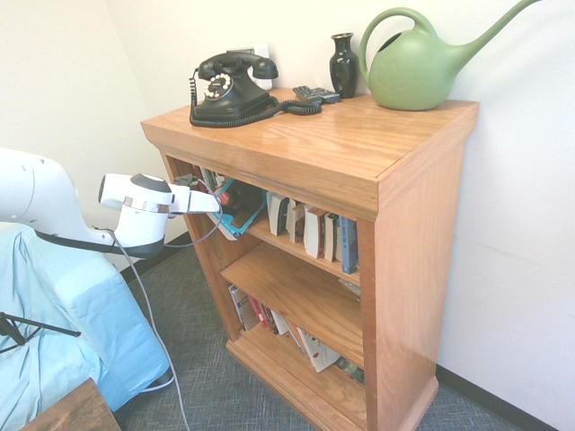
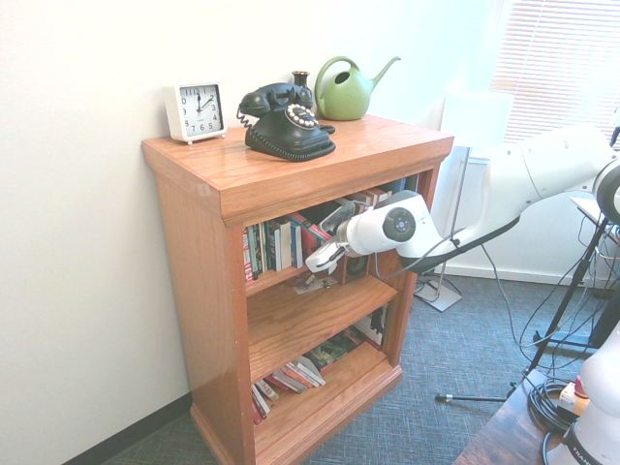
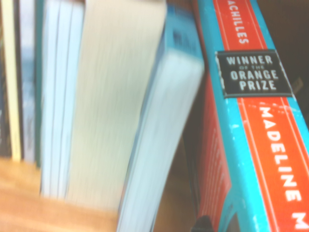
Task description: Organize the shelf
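One shelf [image 1: 409, 233] against the wall, three tiers | top board: one telephone [image 1: 232, 88], one vase [image 1: 343, 65], one watering can [image 1: 422, 63], one clock [image 2: 195, 110] | gripper [image 2: 318, 262] at top tier's front edge, jaws: I cannot tell | one teal-and-orange book [image 3: 251, 145] leaning there.

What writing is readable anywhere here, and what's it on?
"WINNER OF THE ORANGE PRIZE": black badge on the teal-and-orange book spine.
"ACHILLES": same spine.
"MADELINE M", cut off: same spine.
Clock numerals: readable on its face.
Other book spines on the shelf: too small.
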Controlling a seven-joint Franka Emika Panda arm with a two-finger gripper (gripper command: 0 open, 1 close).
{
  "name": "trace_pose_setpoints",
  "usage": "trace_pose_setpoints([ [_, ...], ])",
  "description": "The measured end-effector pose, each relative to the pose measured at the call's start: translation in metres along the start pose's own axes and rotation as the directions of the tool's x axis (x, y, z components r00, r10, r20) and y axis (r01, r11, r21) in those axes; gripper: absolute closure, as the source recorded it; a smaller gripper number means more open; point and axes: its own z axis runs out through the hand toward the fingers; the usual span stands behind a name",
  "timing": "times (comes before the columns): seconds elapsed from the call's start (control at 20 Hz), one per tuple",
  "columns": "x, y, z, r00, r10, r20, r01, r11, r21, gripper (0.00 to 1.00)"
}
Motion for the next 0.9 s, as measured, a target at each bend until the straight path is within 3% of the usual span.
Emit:
trace_pose_setpoints([
  [0.05,0.001,-0.002,0.001,1.0,-0.001,0.001,0.001,1.0,-0.001,0.0],
  [0.7,0.012,-0.01,0.001,1.0,-0.018,-0.005,0.018,1.0,-0.003,0.0],
  [0.9,-0.006,-0.01,-0.006,0.999,-0.039,0.027,0.039,0.999,0.014,0.0],
])
